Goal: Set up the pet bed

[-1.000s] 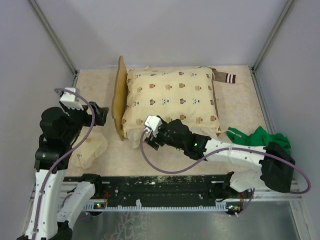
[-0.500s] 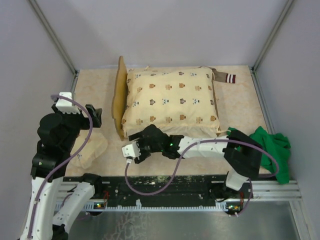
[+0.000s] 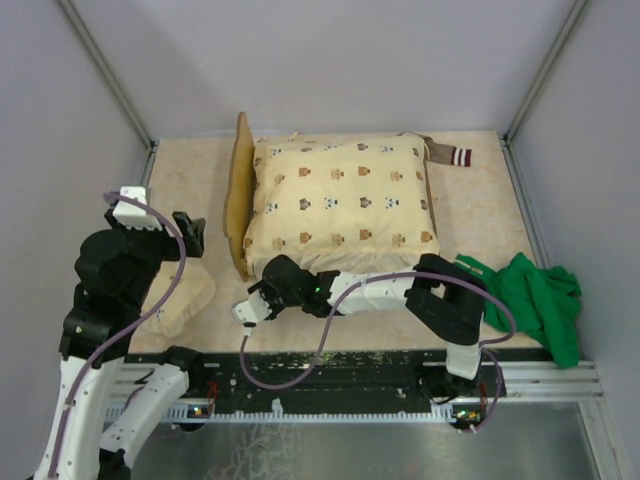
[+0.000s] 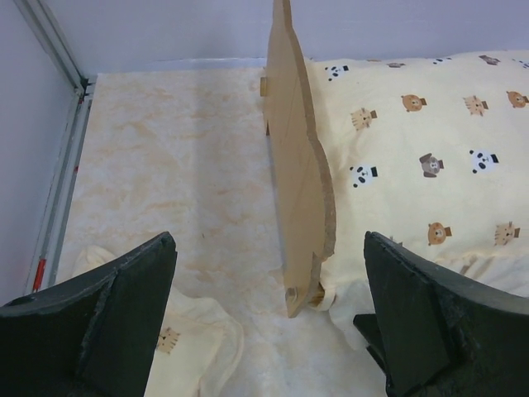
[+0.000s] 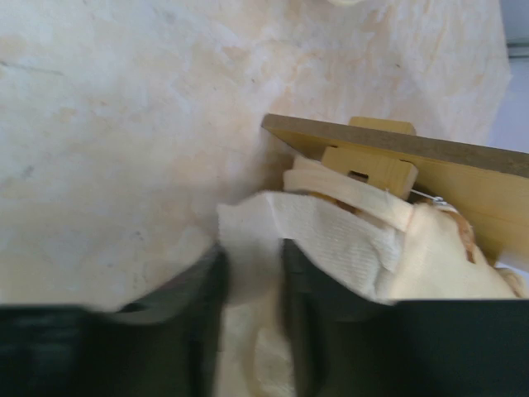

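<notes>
The pet bed [image 3: 238, 195] lies at the middle of the table, its light-wood headboard [image 4: 297, 157] standing on the left end. A cream animal-print quilt [image 3: 340, 200] covers it. My right gripper [image 3: 265, 283] is at the bed's near-left corner, and in the right wrist view the gripper [image 5: 252, 265] is shut on the quilt's white corner [image 5: 331, 236], just below the wooden frame [image 5: 463, 165]. My left gripper [image 3: 192, 235] hangs open left of the headboard with nothing between its fingers [image 4: 269, 248]. The bed's base is hidden under the quilt.
A small cream pillow [image 3: 180, 300] lies near the left arm and shows low in the left wrist view [image 4: 178, 339]. A green cloth [image 3: 535, 295] is bunched at the right. A brown striped fabric piece [image 3: 450, 155] sticks out behind the bed. Walls enclose the table.
My right gripper has swung left along the bed's near edge to its near-left corner and closed on the quilt corner. The left arm has drawn slightly back.
</notes>
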Controlling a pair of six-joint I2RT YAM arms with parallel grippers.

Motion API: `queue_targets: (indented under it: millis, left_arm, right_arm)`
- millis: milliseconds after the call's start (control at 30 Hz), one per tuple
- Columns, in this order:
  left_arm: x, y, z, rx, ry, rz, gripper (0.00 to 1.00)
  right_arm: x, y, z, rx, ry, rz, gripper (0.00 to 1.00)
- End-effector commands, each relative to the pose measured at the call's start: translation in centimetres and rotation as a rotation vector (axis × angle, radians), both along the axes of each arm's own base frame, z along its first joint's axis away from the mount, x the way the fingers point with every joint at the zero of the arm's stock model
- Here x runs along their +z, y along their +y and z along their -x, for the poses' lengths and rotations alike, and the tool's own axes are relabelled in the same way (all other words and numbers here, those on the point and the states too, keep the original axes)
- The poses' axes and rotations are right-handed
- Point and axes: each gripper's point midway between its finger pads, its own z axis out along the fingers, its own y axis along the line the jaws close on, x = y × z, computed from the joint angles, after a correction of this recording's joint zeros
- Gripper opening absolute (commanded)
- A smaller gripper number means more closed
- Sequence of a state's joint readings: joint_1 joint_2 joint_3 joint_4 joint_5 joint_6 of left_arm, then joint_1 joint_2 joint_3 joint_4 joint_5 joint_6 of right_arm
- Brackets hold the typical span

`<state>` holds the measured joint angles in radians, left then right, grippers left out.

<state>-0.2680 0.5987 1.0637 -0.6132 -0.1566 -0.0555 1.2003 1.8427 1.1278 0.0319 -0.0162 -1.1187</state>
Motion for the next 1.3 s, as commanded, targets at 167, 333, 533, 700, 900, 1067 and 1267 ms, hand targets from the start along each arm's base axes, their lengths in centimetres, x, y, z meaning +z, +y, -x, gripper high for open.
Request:
queue_targets:
  millis: [167, 333, 533, 700, 900, 1067, 1267]
  left_arm:
    - [-0.1, -1.7, 0.4, -0.089, -0.017, 0.023, 0.94]
    - [-0.8, -3.3, 0.6, -0.183, -0.015, 0.027, 0.84]
    - [-1.7, -6.7, 0.9, -0.39, 0.002, 0.007, 0.64]
    - [-3.0, -8.6, 0.5, -0.484, 0.068, 0.024, 0.6]
    - [-6.5, -10.0, -0.5, -0.521, 0.179, 0.073, 0.51]
    - [-9.4, -11.5, -1.5, -0.573, 0.229, 0.05, 0.46]
    - [-11.6, -13.7, -2.2, -0.664, 0.287, 0.007, 0.44]
  right_arm:
    - [10.8, 1.3, -2.5, -0.213, -0.058, -0.365, 0.0]
    - [15.9, 0.2, -5.3, -0.465, 0.136, -0.613, 0.0]
    - [20.5, -2.6, -8.6, -0.62, 0.419, -0.914, 0.0]
    - [21.2, -4.5, -11.2, -0.712, 0.506, -1.027, 0.0]
    - [20.4, -6.1, -13.4, -0.797, 0.564, -1.084, 0.0]
    - [19.3, -6.3, -15.1, -0.852, 0.618, -1.055, 0.0]
    - [17.6, -6.6, -16.6, -0.915, 0.668, -1.041, 0.0]
